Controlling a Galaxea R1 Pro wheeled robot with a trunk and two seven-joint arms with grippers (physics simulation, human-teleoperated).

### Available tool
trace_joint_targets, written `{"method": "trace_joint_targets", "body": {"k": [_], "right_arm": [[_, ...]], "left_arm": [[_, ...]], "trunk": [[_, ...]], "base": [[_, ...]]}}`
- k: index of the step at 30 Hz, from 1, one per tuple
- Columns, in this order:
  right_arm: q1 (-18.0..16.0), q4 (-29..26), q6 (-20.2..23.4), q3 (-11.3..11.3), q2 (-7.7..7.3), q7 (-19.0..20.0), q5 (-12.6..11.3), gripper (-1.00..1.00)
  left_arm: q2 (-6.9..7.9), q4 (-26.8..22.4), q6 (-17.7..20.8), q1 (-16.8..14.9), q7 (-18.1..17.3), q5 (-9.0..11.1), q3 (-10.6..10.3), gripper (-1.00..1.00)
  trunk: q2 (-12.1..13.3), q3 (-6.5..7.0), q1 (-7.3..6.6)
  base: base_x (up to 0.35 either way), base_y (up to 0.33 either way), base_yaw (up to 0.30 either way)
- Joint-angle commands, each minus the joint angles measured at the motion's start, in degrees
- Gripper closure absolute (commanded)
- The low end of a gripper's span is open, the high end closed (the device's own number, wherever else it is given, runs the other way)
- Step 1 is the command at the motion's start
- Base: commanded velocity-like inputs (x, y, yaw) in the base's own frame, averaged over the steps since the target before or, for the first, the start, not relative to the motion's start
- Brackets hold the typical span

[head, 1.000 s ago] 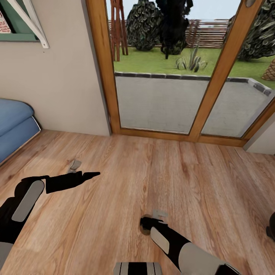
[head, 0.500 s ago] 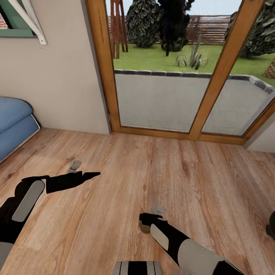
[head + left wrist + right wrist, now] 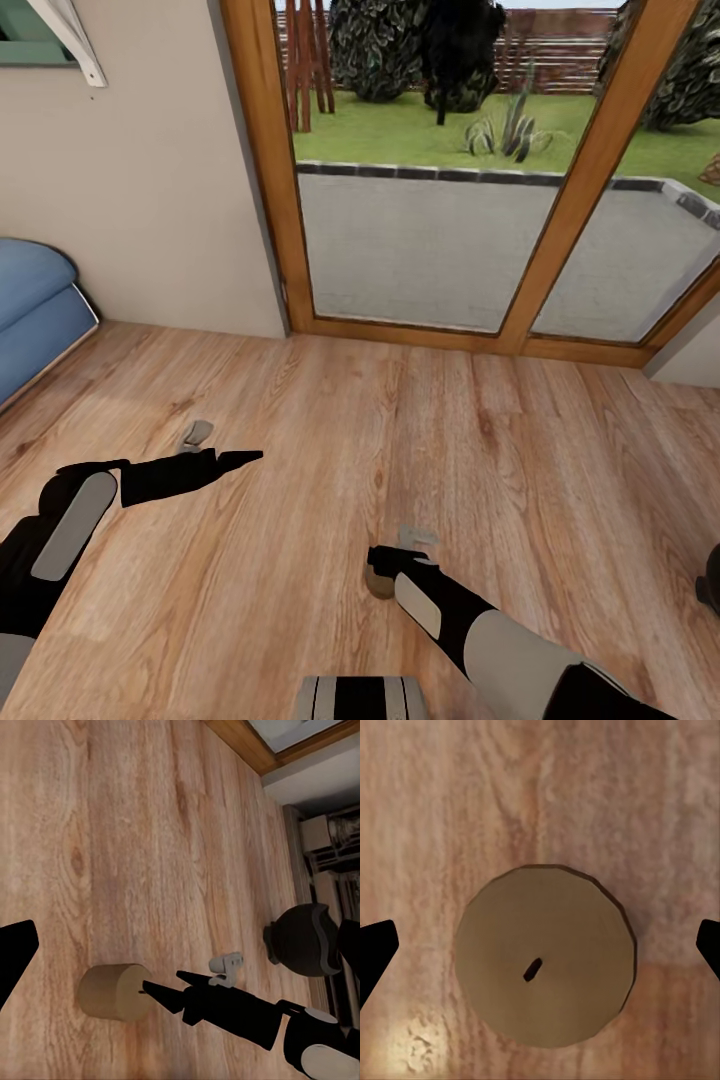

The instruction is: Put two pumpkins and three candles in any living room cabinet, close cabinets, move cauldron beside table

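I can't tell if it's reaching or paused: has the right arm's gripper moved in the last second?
Barely. In the head view the right gripper hangs over the candle on the floor as before; the window frame's slide up is the camera tilting.

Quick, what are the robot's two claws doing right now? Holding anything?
Left gripper: open; nothing seen in it.
Right gripper: open, fingertips wide on either side of a candle on the floor, not gripping it.
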Motion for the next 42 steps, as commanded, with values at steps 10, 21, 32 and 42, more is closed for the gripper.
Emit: {"method": "trace_joint_targets", "body": {"k": [10,21,32,42], "right_arm": [[0.0,-0.1,0.2,0.4,0.05,-0.4,-0.1,-1.00],[0.0,-0.1,0.2,0.4,0.06,-0.4,0.1,-1.00],[0.0,-0.2,0.2,0.4,0.06,-0.4,0.1,-1.00],[0.0,-0.1,0.1,0.4,0.06,-0.4,0.1,-1.00]], "left_arm": [[0.03,0.0,0.1,0.0,-0.3,-0.2,0.0,-1.00],[0.03,0.0,0.1,0.0,-0.3,-0.2,0.0,-1.00],[0.03,0.0,0.1,0.0,-0.3,-0.2,0.1,-1.00],[0.03,0.0,0.1,0.0,-0.3,-0.2,0.1,-1.00]], "trunk": [[-0.2,-2.26,0.25],[-0.2,-2.70,0.30],[-0.2,-2.70,0.30],[-0.2,-2.70,0.30]], "base": [[0.000,0.000,0.000],[0.000,0.000,0.000],[0.027,0.026,0.000],[0.091,0.012,0.000]]}}
